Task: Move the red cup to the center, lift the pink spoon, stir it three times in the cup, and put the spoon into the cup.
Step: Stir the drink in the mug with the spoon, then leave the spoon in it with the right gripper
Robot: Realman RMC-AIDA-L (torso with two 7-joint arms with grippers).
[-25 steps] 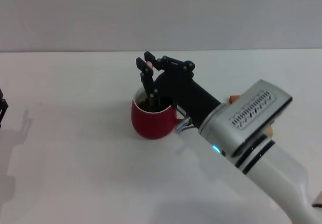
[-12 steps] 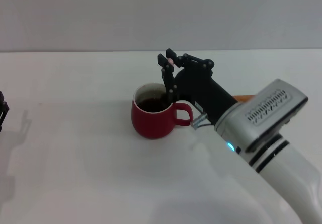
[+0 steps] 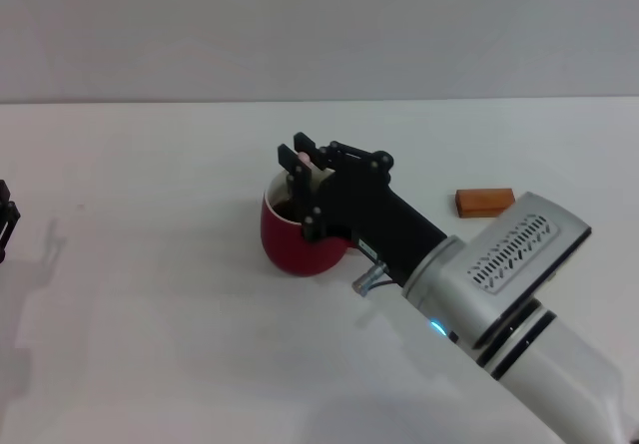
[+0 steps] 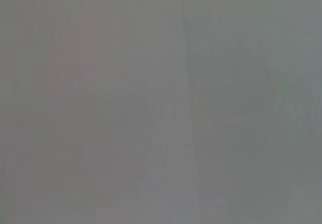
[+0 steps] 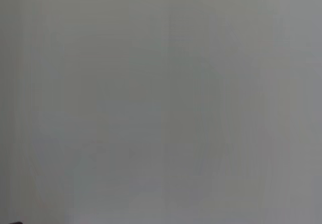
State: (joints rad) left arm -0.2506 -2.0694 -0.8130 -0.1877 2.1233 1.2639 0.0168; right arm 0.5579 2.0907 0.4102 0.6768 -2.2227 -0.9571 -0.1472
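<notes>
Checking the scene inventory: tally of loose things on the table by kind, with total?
Red cup: 1
Pink spoon, held over the cup by the right tool: 1
Reddish-brown wooden block: 1
Tan thing, mostly hidden behind the right arm: 1
Total: 4
The left tool is parked at the table's left edge.

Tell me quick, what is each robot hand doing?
Right gripper: shut on the pink spoon, above the red cup.
Left gripper: parked at the table's edge; cannot tell.
</notes>
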